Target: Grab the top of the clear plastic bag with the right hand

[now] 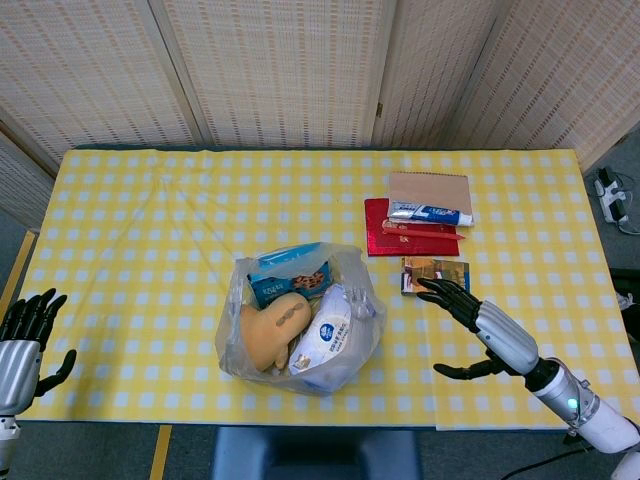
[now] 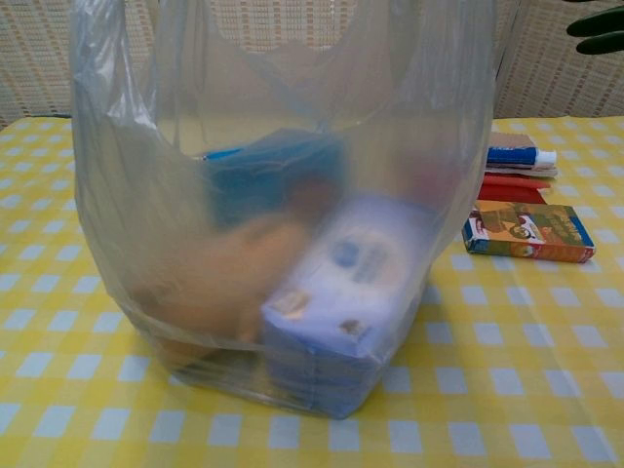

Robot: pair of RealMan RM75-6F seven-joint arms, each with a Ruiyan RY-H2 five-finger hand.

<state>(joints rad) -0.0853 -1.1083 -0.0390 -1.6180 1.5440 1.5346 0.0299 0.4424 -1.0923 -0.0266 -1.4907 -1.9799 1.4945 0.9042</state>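
Observation:
The clear plastic bag (image 1: 298, 320) stands open-topped near the table's front middle, filled with a blue snack box, a tan toy and a white-and-blue pack; in the chest view the bag (image 2: 283, 195) fills most of the frame. My right hand (image 1: 480, 325) hovers open to the right of the bag, a short gap away, fingers pointing toward the small orange box. Its dark fingertips (image 2: 597, 27) show at the chest view's top right corner. My left hand (image 1: 22, 350) hovers open at the table's front left corner, far from the bag.
To the right of the bag lie a small orange box (image 1: 436, 277), a red booklet (image 1: 410, 228), a toothpaste tube (image 1: 430, 212) and a brown envelope (image 1: 430, 188). The yellow checked tablecloth (image 1: 140, 230) covers the table.

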